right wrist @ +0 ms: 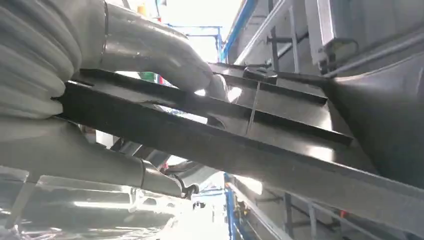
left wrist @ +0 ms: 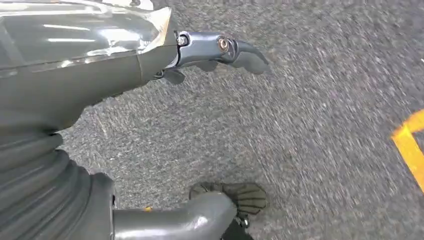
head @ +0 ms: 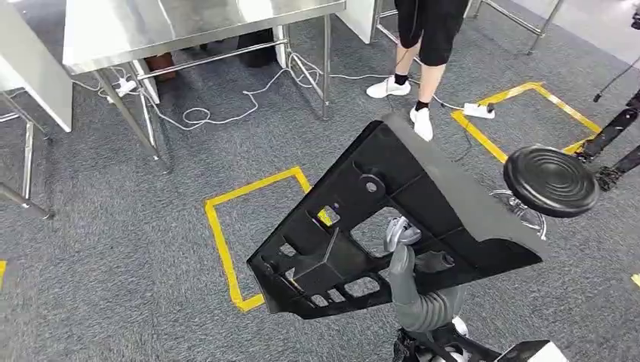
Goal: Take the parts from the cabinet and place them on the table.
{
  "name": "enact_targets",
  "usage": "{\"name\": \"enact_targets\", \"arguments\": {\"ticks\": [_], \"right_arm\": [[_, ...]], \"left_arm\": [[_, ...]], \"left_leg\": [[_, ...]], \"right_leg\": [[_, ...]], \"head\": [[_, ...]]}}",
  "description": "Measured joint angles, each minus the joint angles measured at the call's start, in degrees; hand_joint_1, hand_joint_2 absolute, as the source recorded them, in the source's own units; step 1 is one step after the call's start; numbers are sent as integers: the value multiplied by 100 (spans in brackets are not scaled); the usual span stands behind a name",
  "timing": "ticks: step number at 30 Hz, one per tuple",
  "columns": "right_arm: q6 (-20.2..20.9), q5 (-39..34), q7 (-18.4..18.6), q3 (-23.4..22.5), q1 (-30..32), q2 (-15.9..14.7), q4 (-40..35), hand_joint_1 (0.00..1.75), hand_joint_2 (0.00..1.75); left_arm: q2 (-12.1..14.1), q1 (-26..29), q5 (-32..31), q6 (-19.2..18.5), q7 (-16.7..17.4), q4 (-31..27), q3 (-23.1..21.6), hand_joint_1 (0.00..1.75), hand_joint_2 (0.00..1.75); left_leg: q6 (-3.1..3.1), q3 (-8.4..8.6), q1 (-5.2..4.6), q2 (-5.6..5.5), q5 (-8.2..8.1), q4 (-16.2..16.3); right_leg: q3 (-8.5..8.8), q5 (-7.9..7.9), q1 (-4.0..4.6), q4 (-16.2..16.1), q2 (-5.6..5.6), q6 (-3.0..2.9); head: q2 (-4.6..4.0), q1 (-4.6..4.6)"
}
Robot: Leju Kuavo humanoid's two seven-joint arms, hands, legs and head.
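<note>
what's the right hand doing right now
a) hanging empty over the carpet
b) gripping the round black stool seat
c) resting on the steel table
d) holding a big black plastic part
d: the right hand grips the large black plastic part from below, up above the carpet, while the steel table and the stool stand apart from it.

A steel table [head: 189, 26] stands ahead. Beside it a person's legs [head: 423, 53] and a black stool [head: 551, 179] block the right; bare carpet [head: 113, 249] lies before it.
</note>
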Motion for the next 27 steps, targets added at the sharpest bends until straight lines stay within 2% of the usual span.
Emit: {"name": "enact_targets", "arguments": {"ticks": [1, 2, 3, 4, 5, 6, 7, 8, 9, 10, 11, 12, 13, 14, 15, 16, 17, 18, 19, 20, 21, 22, 23, 24, 25, 26, 27], "right_arm": [[0, -15, -13, 0, -10, 0, 7, 175, 175], [0, -24, -26, -2, -14, -4, 9, 175, 175], [-2, -35, -50, 0, -17, -9, 24, 175, 175], [-11, -53, -79, 0, -16, -15, 28, 175, 175], [-26, -61, -94, 0, -3, -31, 42, 175, 175], [-43, -72, -105, 2, 13, -57, 61, 175, 175], [-55, -81, -118, 0, 21, -77, 77, 175, 175], [-61, -92, -142, 0, 26, -103, 87, 175, 175], [-70, -109, -175, 0, 27, -116, 96, 175, 175], [-68, -122, -195, 2, 26, -127, 98, 175, 175], [-70, -138, -208, 2, 22, -142, 98, 175, 175], [-70, -149, -216, 7, 9, -162, 105, 175, 175], [-70, -160, -221, 11, 5, -173, 109, 175, 175], [-70, -164, -221, 11, 5, -184, 114, 175, 175], [-70, -170, -221, 11, -3, -192, 118, 175, 175], [-70, -170, -221, 13, -17, -197, 122, 175, 175], [-70, -170, -221, 18, -28, -197, 125, 175, 175], [-70, -170, -221, 20, -28, -197, 125, 175, 175], [-70, -170, -223, 22, -29, -197, 125, 175, 175], [-70, -170, -214, 22, -25, -203, 127, 175, 175], [-70, -170, -181, 22, -20, -212, 131, 175, 175], [-70, -170, -164, 28, -10, -223, 144, 175, 175], [-70, -170, -164, 35, 5, -236, 153, 175, 175], [-70, -170, -164, 39, 15, -253, 157, 175, 175], [-70, -170, -164, 44, 21, -264, 162, 175, 175], [-70, -170, -164, 44, 23, -271, 162, 175, 175], [-70, -170, -164, 44, 23, -278, 162, 175, 175]], "left_arm": [[9, 3, 9, -2, 0, 0, 2, 0, 175], [11, 14, 35, -9, -2, 0, 4, 0, 175], [11, 8, 68, -17, -11, 2, 7, 0, 175], [11, -7, 99, -42, -24, 0, 15, 0, 175], [11, -21, 118, -63, -48, 0, 22, 0, 175], [13, -27, 127, -72, -76, 0, 22, 0, 175], [13, -24, 136, -96, -105, 0, 24, 0, 175], [13, -22, 151, -127, -138, 0, 26, 0, 175], [13, -21, 168, -144, -157, 0, 26, 0, 175], [13, -21, 171, -168, -173, 0, 26, 0, 175], [13, -19, 171, -179, -179, 0, 26, 0, 175], [17, -18, 182, -181, -190, 0, 26, 0, 175], [26, -18, 186, -184, -197, 0, 26, 0, 175], [28, -11, 188, -184, -205, 0, 28, 0, 175], [31, 9, 190, -188, -208, 0, 35, 0, 175], [35, 26, 190, -190, -208, 0, 44, 0, 175], [44, 31, 190, -188, -208, 0, 50, 0, 175], [37, 31, 190, -188, -210, 2, 48, 0, 175], [50, 17, 197, -186, -206, 0, 50, 0, 175], [63, -1, 227, -171, -169, 2, 52, 0, 175], [61, -6, 247, -160, -109, 2, 61, 0, 175], [57, 4, 273, -151, -59, 2, 68, 0, 175], [57, 16, 300, -146, -39, 2, 74, 0, 175], [57, 21, 302, -136, -24, 2, 83, 0, 175], [63, 22, 304, -133, -17, 2, 98, 0, 175], [63, 21, 304, -131, -17, 2, 107, 0, 175], [66, 19, 304, -122, -17, 2, 109, 0, 175]], "left_leg": [[37, 31, 2, -77, 25, -69], [66, 118, 101, -125, 87, -161], [89, 141, 90, -180, 89, -200], [122, 143, 94, -233, 105, -194], [124, 141, 95, -314, 104, -194], [127, 136, 95, -401, 102, -192], [126, 138, 95, -485, 101, -190], [124, 144, 100, -565, 99, -189], [117, 150, 109, -647, 96, -184], [96, 167, 119, -744, 87, -175], [72, 174, 123, -813, 74, -164], [27, 150, 102, -875, 60, -133], [-15, 134, 83, -940, 34, -103], [-44, 113, 95, -960, 51, -110], [-77, 104, 128, -1000, 63, -131], [-112, 89, 139, -1048, 67, -131], [-128, 87, 162, -965, 32, -81], [-159, 24, 123, -626, -69, 83], [-189, -158, 133, -416, -277, 439], [-214, -387, 149, -326, -493, 882], [-236, -630, 162, -284, -674, 1341], [-250, -788, 175, -266, -733, 1622], [-253, -801, 186, -258, -653, 1619], [-245, -674, 189, -255, -464, 1348], [-227, -446, 188, -250, -230, 902], [-197, -146, 186, -219, -1, 359], [-154, 64, 172, -127, 33, -33]], "right_leg": [[50, -11, 27, -34, -63, 42], [6, -58, 37, 44, 69, 76], [-42, -168, 14, 235, 326, 57], [-240, -353, 5, 635, 487, 10], [-488, -534, -9, 1111, 561, -15], [-729, -662, -29, 1534, 589, -11], [-874, -676, -42, 1747, 598, 29], [-878, -581, -58, 1668, 600, 91], [-770, -395, -81, 1365, 605, 168], [-544, -129, -113, 832, 651, 255], [-326, 85, -160, 331, 803, 318], [-247, 149, -190, 62, 1017, 325], [-240, 183, -187, 30, 942, 239], [-203, 184, -154, 38, 912, 209], [-196, 184, -122, 45, 872, 153], [-182, 206, -141, 30, 818, 114], [-167, 224, -196, 8, 760, 76], [-150, 209, -185, 8, 714, 46], [-143, 199, -168, 8, 646, -19], [-142, 192, -147, 8, 607, -44], [-144, 184, -132, 10, 547, -57], [-145, 178, -122, 10, 503, -63], [-141, 173, -118, 10, 467, -67], [-136, 168, -116, 10, 443, -71], [-125, 156, -116, 10, 431, -54], [-109, 153, -116, 10, 424, -52], [-96, 139, -107, 9, 415, -32]], "head": [[0, -11], [0, 9], [0, 15], [0, 22], [0, 50], [0, 50], [0, 50], [0, 52], [0, 52], [0, 52], [0, 54], [0, 72], [0, 67], [0, 43], [0, 50], [0, 54], [0, 54], [0, 19], [0, -35], [0, -31], [0, -33], [0, -35], [0, -33], [0, -37], [0, -35], [0, -38], [0, -35]]}}
